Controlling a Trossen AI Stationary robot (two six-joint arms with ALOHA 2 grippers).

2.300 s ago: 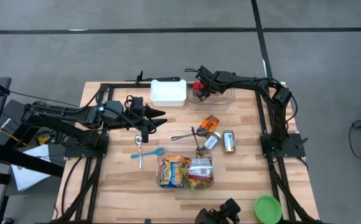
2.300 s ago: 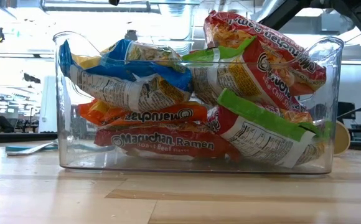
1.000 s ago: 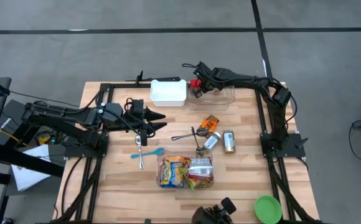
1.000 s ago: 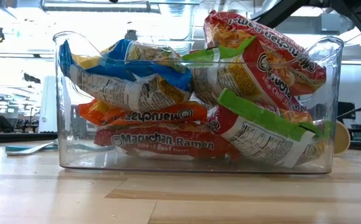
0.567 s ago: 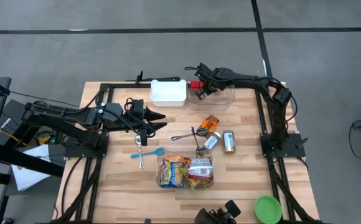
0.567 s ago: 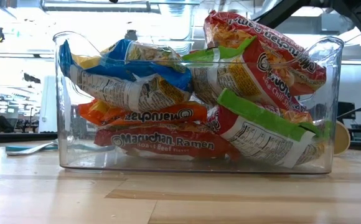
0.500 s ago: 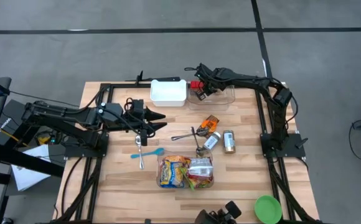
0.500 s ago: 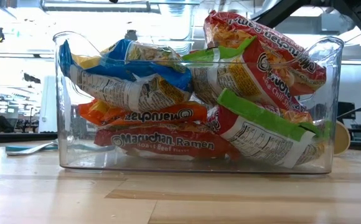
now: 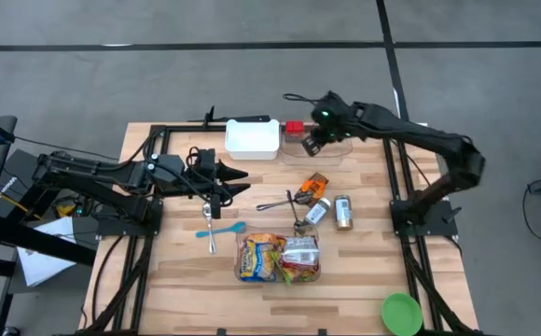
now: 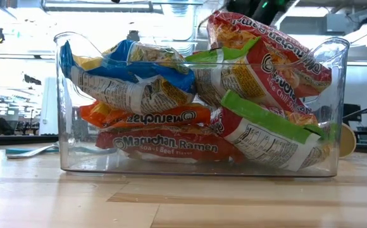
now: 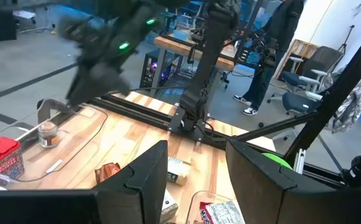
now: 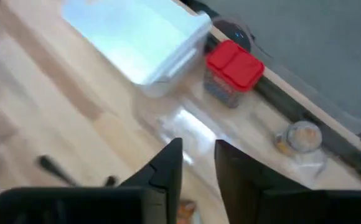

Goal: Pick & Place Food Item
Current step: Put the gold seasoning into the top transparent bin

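Observation:
A red-lidded jar [image 9: 294,128] [image 12: 232,73] stands upright on the table's far side, next to a white bin [image 9: 252,138] and inside a clear container [image 9: 331,145]. A small jar [image 12: 300,138] stands in that clear container. My right gripper [image 9: 311,145] [image 12: 198,165] hangs above the table just right of the red-lidded jar, slanting down, its fingers a little apart with nothing between them. My left gripper [image 9: 242,183] [image 11: 196,180] waits open and empty, held level over the table's left middle.
A clear bin of ramen packs [image 9: 280,257] [image 10: 196,101] stands at the near middle. An orange packet [image 9: 317,184], two small cans [image 9: 343,212], dark utensils [image 9: 284,201] and two spoons [image 9: 216,227] lie mid-table. A green disc [image 9: 401,313] sits at the near right corner.
My right gripper has risen from beside the red-lidded jar and drawn back toward the table's right, with its arm lifting high. The jar stays standing where it was.

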